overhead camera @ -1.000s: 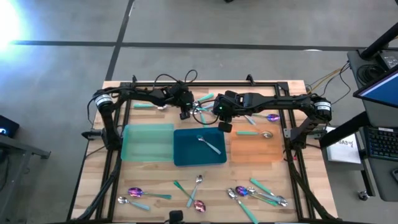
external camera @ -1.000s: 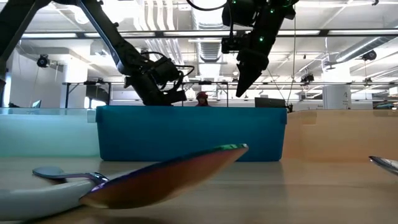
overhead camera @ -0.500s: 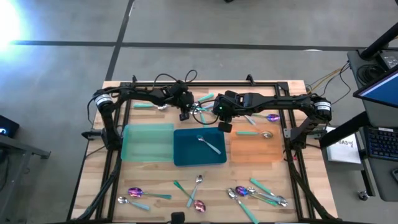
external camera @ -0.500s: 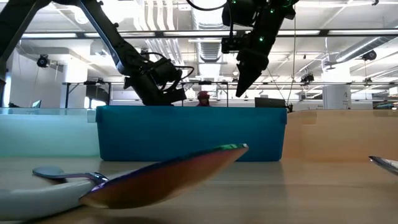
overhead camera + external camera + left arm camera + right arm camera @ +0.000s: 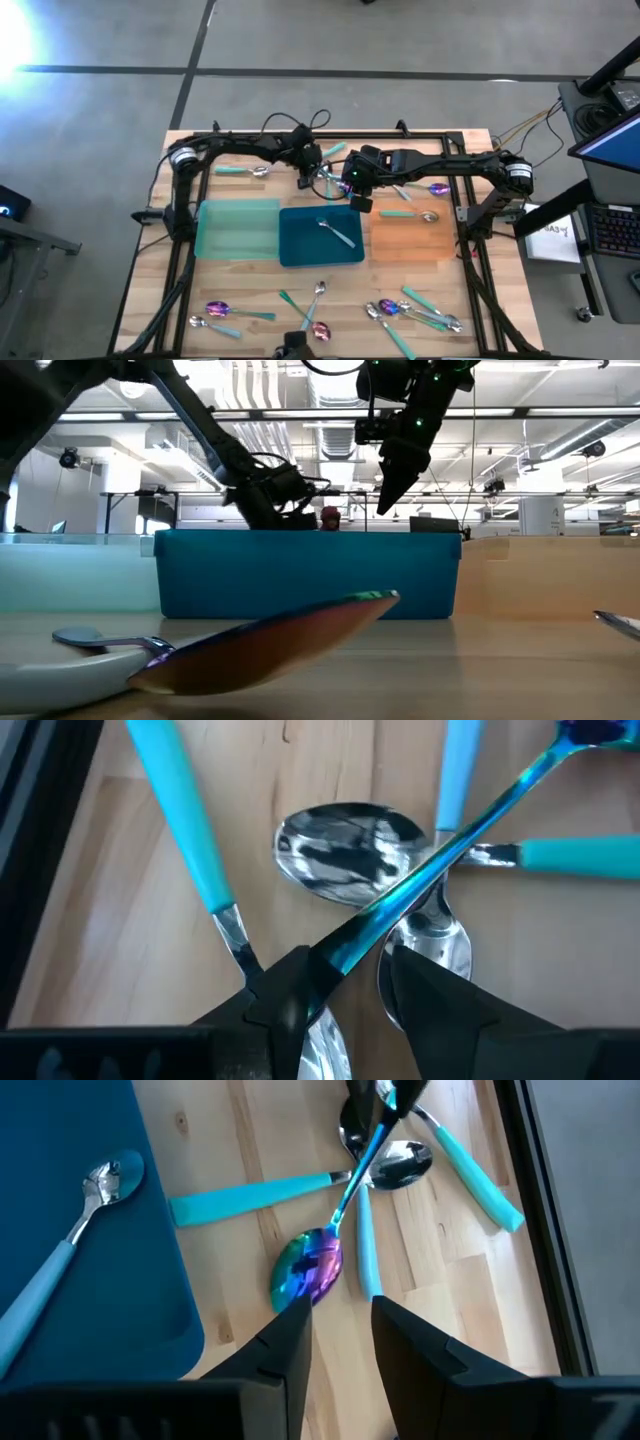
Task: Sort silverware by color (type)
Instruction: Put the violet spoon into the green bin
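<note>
Straddling the slim handle of an iridescent spoon (image 5: 440,840), my left gripper (image 5: 345,975) sits low over the spoon pile (image 5: 328,180) at the far middle of the table (image 5: 440,290), fingers parted around the shaft. From those fingers the spoon's long axis runs straight away toward the right arm, and its purple-green bowl (image 5: 308,1272) lies just ahead of my right gripper (image 5: 338,1342), which hovers above with its fingers parted and nothing between them. The left arm is plainly the one on the job; the right is nearer the bowl end only.

Under the iridescent spoon lie a plain silver spoon bowl (image 5: 350,852) and several teal-handled spoons (image 5: 185,825), crossed like pick-up sticks and touching one another. I judge the lift must go up and back along the shaft so the bowl clears the teal handles without dragging them.

The metal is mirror-bright and slick, the coated spoon shifting blue to violet; the teal handles look matte and rounded. The tabletop is pale wood grain.

Three flat trays sit side by side at mid-table: a green tray (image 5: 238,228), a teal tray (image 5: 300,245) with one teal-handled spoon (image 5: 336,233) in it, and an orange tray (image 5: 410,240) with one teal-handled spoon in it. More silverware (image 5: 415,310) is scattered along the near edge.
</note>
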